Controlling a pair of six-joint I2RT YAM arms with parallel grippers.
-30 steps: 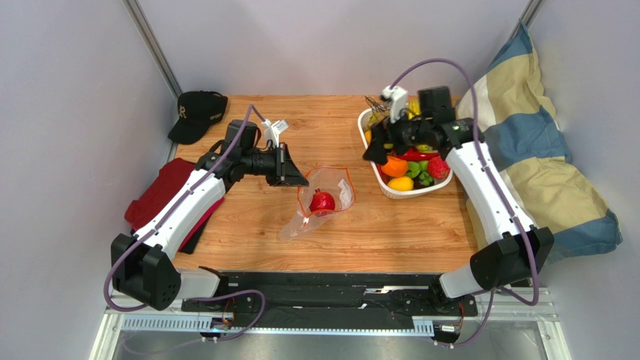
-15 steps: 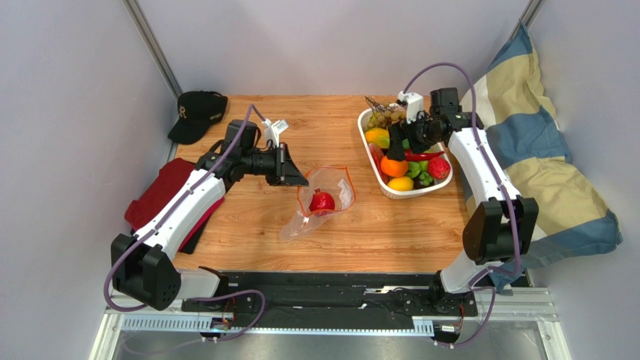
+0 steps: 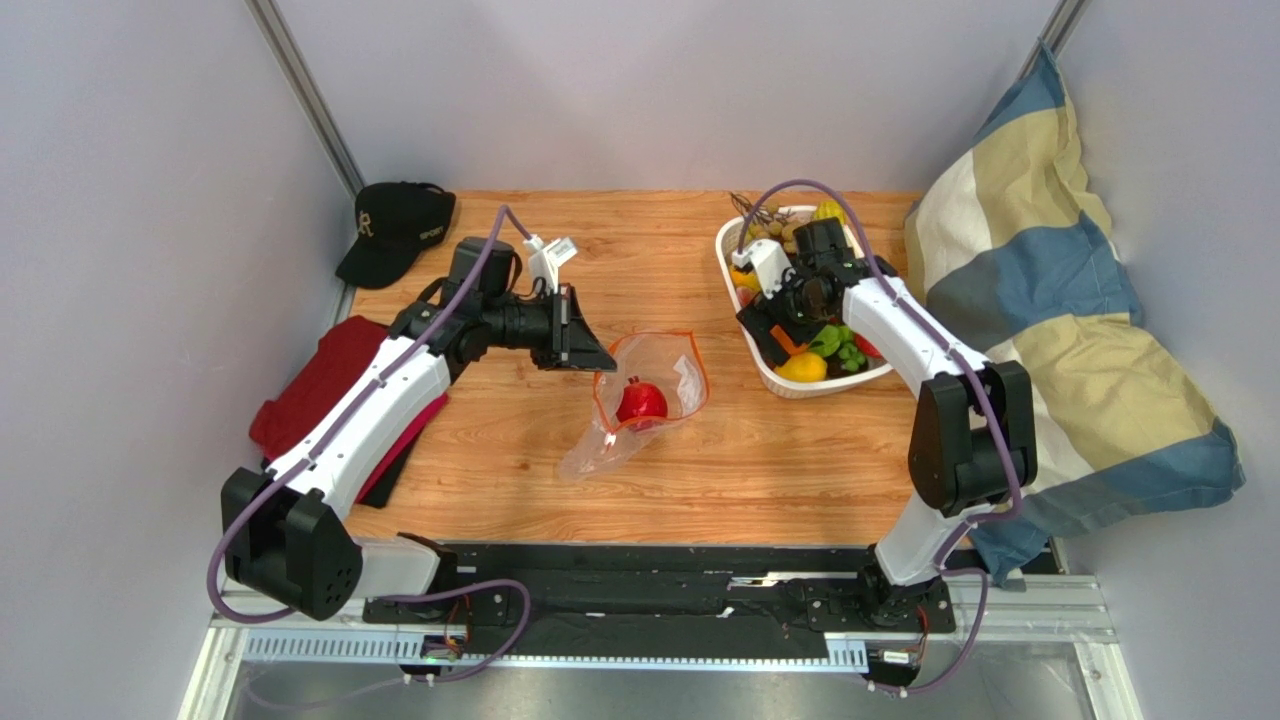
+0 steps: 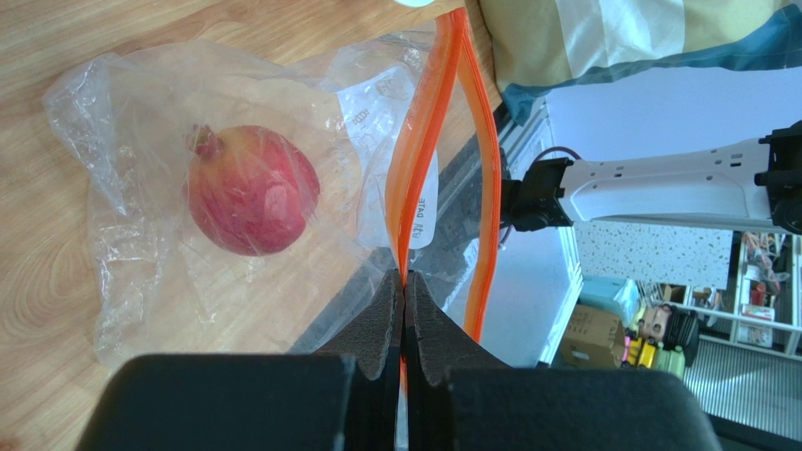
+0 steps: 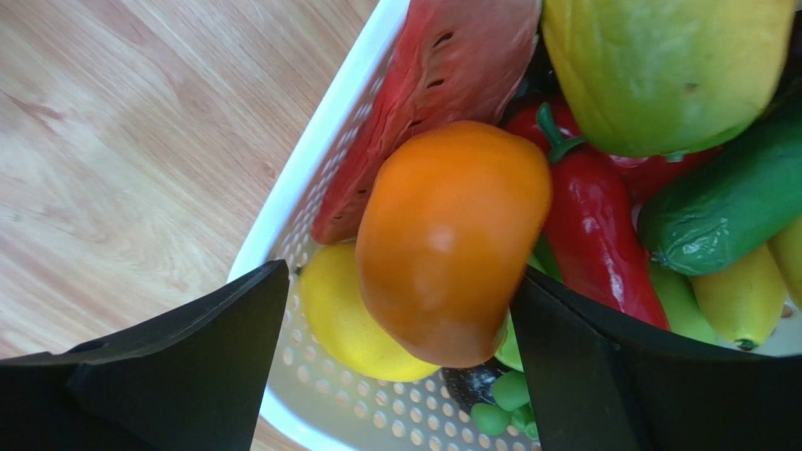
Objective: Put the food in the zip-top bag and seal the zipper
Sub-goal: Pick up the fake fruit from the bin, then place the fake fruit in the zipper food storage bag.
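The clear zip-top bag (image 3: pixel 661 393) lies mid-table with a red round fruit (image 3: pixel 643 402) inside. My left gripper (image 3: pixel 604 362) is shut on the bag's orange-red zipper strip (image 4: pixel 420 160) and holds the mouth open; the fruit (image 4: pixel 249 188) shows through the plastic (image 4: pixel 122 103). The slider tab is visible at the zipper's near left corner. My right gripper (image 3: pixel 771 317) is open inside the white basket (image 3: pixel 836 384). Its jaws straddle an orange fruit (image 5: pixel 450 235) that rests on a yellow lemon (image 5: pixel 339 319). A watermelon slice (image 5: pixel 428 94), red pepper (image 5: pixel 593 225) and green cucumber (image 5: pixel 734 202) lie beside them.
A black cap (image 3: pixel 394 225) sits at the back left and a red cloth (image 3: pixel 323 393) at the left edge. A blue and cream pillow (image 3: pixel 1052 300) leans against the right wall by the basket. The basket rim (image 5: pixel 311 160) lies just left of my right gripper.
My right arm has swung left and down, lowering the open gripper into the basket over the orange fruit. The left arm and bag have not moved.
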